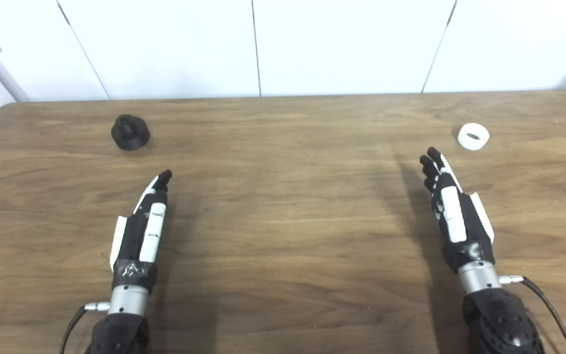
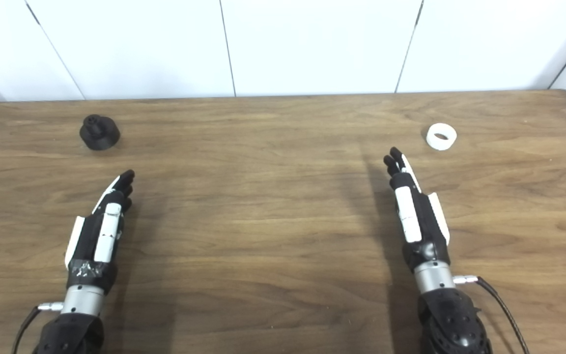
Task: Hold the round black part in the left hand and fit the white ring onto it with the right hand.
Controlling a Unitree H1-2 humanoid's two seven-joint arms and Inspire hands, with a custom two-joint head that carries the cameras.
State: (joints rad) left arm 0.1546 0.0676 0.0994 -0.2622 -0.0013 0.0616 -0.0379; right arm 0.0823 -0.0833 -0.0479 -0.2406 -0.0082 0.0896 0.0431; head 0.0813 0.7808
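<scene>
The round black part [image 1: 130, 132] stands on the wooden table [image 1: 283, 221] toward the far left corner. It consists of a wide, low, matte black base with a narrower raised hub at its top centre; the hub appears to have a notched or ribbed rim, though the detail is too small to confirm. The white ring [image 1: 473, 136] rests on the table toward the far right side, well apart from the black part. It is a short, thick-walled band, plain white, with its round central opening facing upward and slightly toward the camera. The left hand [image 1: 144, 223] is positioned over the near left area of the table, edge-on, with its fingers [image 1: 162, 181] extended straight and held together, pointing away from the robot toward the black part. It holds nothing, and the black part lies beyond its fingertips with a clear gap between them. The right hand [image 1: 455, 211] is positioned over the near right area, also edge-on, with its fingers [image 1: 431, 160] extended, close together and empty. The white ring lies just beyond and to the right of these fingertips, without contact. Whether either hand touches the tabletop cannot be determined. A white panelled wall [image 1: 342, 44] runs behind the far table edge.
</scene>
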